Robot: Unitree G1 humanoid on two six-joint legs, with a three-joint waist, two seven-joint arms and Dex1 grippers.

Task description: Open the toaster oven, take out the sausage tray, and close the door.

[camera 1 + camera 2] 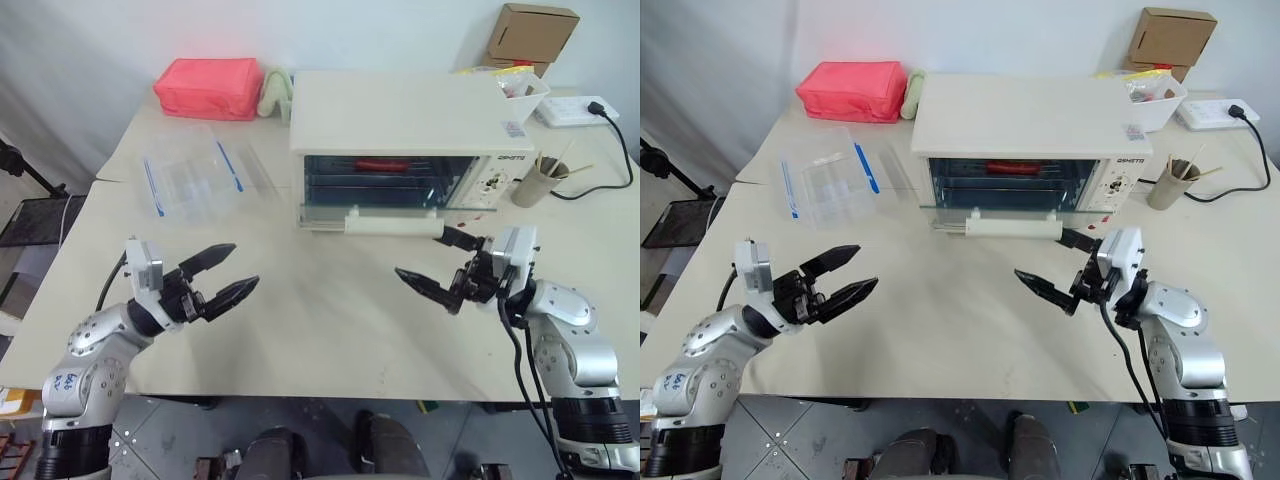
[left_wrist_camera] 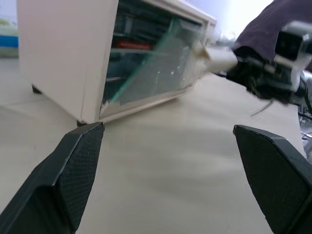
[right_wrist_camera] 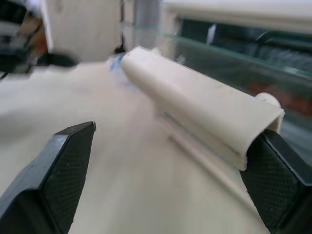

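The cream-white toaster oven [image 1: 400,115] stands at the back middle of the table. Its glass door [image 2: 161,73] leans outward, partly open, hinged at the bottom, with the bar handle [image 1: 395,227] out in front. Through the front I see a red sausage [image 1: 383,166] inside; the sausage tray under it is hard to make out. My right gripper [image 1: 421,252] is open just off the handle's right end, and one finger [image 3: 273,185] sits close beside that end. Over the bare table to the left, my left gripper [image 1: 243,266] is open and holds nothing.
A clear plastic container [image 1: 195,180] lies left of the oven and a red pouch [image 1: 209,88] sits behind it. To the oven's right stand a cup of sticks [image 1: 540,182], a white basket [image 1: 525,95], a power strip [image 1: 572,110] and a cardboard box [image 1: 533,30].
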